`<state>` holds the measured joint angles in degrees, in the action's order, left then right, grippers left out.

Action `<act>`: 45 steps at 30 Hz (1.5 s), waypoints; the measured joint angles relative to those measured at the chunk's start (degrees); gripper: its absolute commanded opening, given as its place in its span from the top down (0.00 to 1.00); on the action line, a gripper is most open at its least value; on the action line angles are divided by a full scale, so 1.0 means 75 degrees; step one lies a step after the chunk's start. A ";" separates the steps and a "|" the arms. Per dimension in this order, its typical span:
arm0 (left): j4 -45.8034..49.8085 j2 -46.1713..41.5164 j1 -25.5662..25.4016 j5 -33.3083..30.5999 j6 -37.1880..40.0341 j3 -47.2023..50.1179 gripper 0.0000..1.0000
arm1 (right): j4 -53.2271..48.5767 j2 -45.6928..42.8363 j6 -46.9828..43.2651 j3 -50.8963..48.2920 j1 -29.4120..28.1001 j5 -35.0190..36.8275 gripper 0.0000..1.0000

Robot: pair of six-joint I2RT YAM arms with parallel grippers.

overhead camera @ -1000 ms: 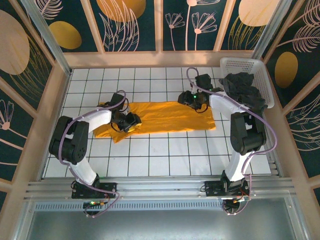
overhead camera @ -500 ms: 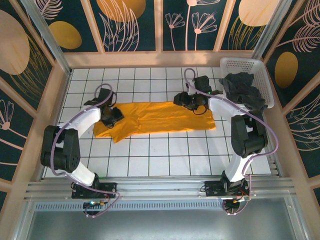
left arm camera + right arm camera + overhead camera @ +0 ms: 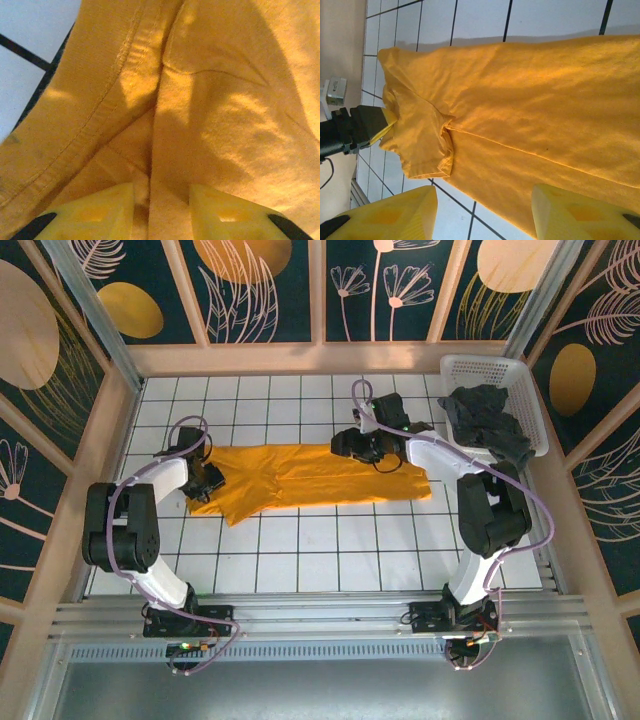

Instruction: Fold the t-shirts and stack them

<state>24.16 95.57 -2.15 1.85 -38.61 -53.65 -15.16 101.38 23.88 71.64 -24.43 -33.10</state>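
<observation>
orange-yellow t-shirt [image 3: 320,478], charcoal t-shirt [image 3: 488,422], white basket [image 3: 481,366]

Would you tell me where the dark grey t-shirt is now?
In the top view, the dark grey t-shirt lies crumpled in the white basket at the far right corner.

The orange-yellow t-shirt [image 3: 320,475] is matt, soft cloth with stitched hems; the white tiled worktop [image 3: 300,540] looks smooth and faintly glossy.

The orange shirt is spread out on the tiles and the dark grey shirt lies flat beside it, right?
No. The orange shirt is spread on the tiles, but the dark grey shirt sits crumpled in the white basket at the far right, as the top external view shows.
</observation>
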 measured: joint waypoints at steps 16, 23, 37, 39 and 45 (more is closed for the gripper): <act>-0.0207 0.0012 0.0000 0.0140 0.0146 -0.0003 1.00 | -0.0003 0.0000 0.0003 0.0052 0.0000 0.0012 0.47; 0.0163 -0.0198 0.0000 -0.0064 0.0137 -0.0256 1.00 | -0.0003 0.0003 0.0003 0.0058 0.0000 0.0038 0.47; 0.0901 0.0420 0.0000 -0.0449 0.0143 -0.2294 1.00 | -0.0003 0.0000 0.0006 0.0058 0.0000 0.0093 0.48; 0.0976 0.0731 0.0000 -0.0539 0.0169 -0.2524 1.00 | -0.0003 0.0000 0.0006 0.0058 0.0009 0.0114 0.48; 0.1172 0.1582 0.0000 -0.0959 0.0344 -0.3037 1.00 | 0.0035 -0.0012 0.0064 -0.0140 0.0140 0.0341 0.50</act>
<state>32.95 107.44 -2.15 -5.34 -36.03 -76.42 -14.90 101.30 24.36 70.59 -23.38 -30.55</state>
